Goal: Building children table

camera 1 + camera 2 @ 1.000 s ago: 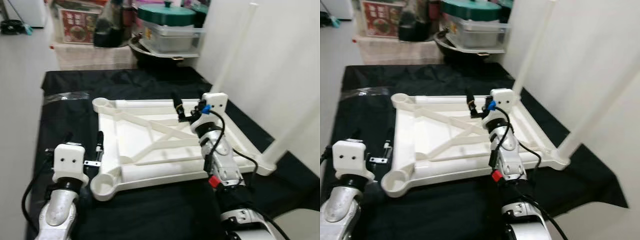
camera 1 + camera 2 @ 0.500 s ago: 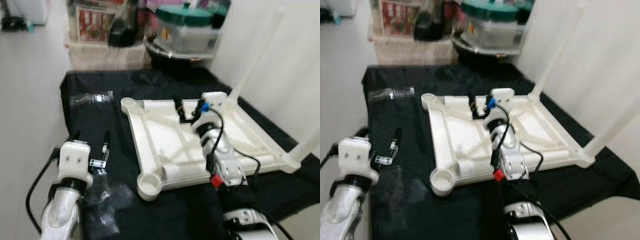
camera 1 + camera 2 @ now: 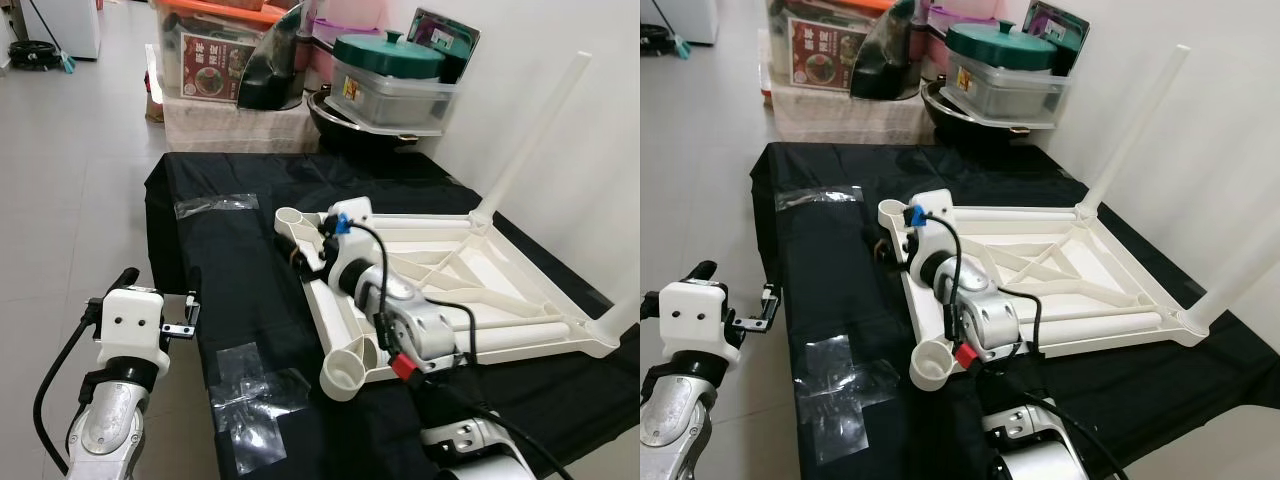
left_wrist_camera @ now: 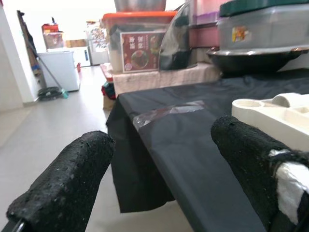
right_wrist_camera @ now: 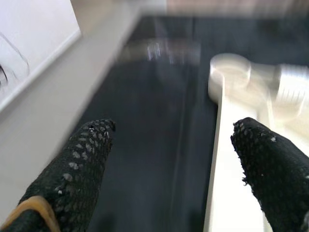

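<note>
From the head views, the white plastic tabletop (image 3: 440, 290) lies upside down on a black cloth (image 3: 230, 300) spread over a table, ribbed underside up. Two white legs (image 3: 530, 140) stand upright in its right-side corner sockets; the near left corner socket (image 3: 345, 372) is an open cup. The right claw (image 3: 300, 255) reaches across the frame's left edge, fingers wide apart. The left claw (image 3: 160, 300) hovers off the cloth's left edge, over the tiled floor, also spread wide. Clear tape (image 3: 250, 400) patches the cloth. Behind, a grey lidded tub (image 3: 390, 85) with a green lid sits on a dark pan; its contents are hidden.

Left wrist view: both fingers (image 4: 67, 179) wide, holding nothing; a red printed box (image 4: 140, 50), writing unreadable.

Right wrist view: fingers (image 5: 77, 164) wide, straddling the frame's edge (image 5: 227, 159).
</note>
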Tool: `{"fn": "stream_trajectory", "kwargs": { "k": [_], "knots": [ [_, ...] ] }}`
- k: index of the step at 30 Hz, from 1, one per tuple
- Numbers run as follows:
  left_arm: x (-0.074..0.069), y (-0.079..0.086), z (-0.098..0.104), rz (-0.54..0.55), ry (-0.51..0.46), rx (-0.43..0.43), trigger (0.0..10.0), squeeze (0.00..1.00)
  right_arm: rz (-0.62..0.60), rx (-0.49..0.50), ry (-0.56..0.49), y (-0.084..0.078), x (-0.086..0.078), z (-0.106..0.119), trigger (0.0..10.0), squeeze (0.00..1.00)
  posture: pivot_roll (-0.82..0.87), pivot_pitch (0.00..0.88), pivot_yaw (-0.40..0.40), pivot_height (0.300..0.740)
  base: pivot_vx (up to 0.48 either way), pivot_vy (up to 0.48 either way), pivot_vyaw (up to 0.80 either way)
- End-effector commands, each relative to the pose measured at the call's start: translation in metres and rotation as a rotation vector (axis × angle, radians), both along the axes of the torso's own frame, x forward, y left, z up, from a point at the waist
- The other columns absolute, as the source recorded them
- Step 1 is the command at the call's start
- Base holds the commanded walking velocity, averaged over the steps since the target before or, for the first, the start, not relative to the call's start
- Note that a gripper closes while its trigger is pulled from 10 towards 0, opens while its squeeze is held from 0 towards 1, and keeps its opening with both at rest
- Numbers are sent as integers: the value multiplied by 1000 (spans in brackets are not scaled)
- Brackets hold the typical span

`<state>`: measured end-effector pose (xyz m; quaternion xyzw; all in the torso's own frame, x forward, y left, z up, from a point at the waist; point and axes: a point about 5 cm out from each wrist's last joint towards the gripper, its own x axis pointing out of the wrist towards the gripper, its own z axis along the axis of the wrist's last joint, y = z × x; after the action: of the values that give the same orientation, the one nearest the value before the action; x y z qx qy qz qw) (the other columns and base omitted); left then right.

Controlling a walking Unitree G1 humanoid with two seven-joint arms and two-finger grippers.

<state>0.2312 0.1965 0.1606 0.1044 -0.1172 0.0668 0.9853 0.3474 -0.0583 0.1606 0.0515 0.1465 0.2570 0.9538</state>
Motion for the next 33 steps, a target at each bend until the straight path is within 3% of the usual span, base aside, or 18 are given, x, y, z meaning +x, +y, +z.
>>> {"fn": "stream_trajectory", "kwargs": {
  "k": [1, 8, 13, 19, 25, 29, 30, 31, 32, 33],
  "knots": [
    [0, -1, -6, 5, 31, 2, 10000, 0, -20, -4, 61, -4, -1, -9, 10000, 0, 131, 0, -190, 740, 0, 0, 0],
    [3, -4, -9, -1, 44, 3, 10000, 0, -38, 25, 275, -2, -5, -41, 10000, 0, 129, 0, -188, 740, 0, 0, 0],
    [5, -3, -9, 4, 46, 4, 10000, 0, -4, 22, 297, 4, -5, -42, 10000, 0, 128, 0, -189, 740, 0, 0, 0],
    [6, -6, -10, 2, 49, 6, 10000, 0, -35, -23, 359, 2, -2, -58, 10000, 0, 137, 0, -196, 740, 0, 0, 0],
    [6, -5, -11, 3, 52, 8, 10000, 0, 24, -17, 366, 13, -3, -60, 10000, 0, 136, 0, -195, 740, 0, 0, 0],
    [8, -6, -12, 1, 57, 12, 10000, 0, 96, -41, 379, 28, -10, -66, 10000, 0, 137, 0, -196, 740, 0, 0, 0],
    [8, -6, -11, 0, 57, 13, 10000, 0, 106, -51, 393, 31, -12, -71, 8078, 0, 142, 0, -199, 740, 0, 0, 0],
    [8, -6, -11, 0, 57, 13, 10000, 0, 106, -51, 393, 31, -12, -71, 8078, 0, 142, 0, -199, 740, 0, 0, 0],
    [9, -7, -11, -1, 58, 14, 10000, 0, 113, -57, 408, 34, -14, -75, 275, 0, 144, 0, -200, 740, 0, 0, 0],
    [9, -7, -11, -1, 58, 14, 10000, 0, 113, -57, 408, 34, -14, -75, 275, 0, 144, 0, -200, 740, 0, 0, 0]
  ]
}}
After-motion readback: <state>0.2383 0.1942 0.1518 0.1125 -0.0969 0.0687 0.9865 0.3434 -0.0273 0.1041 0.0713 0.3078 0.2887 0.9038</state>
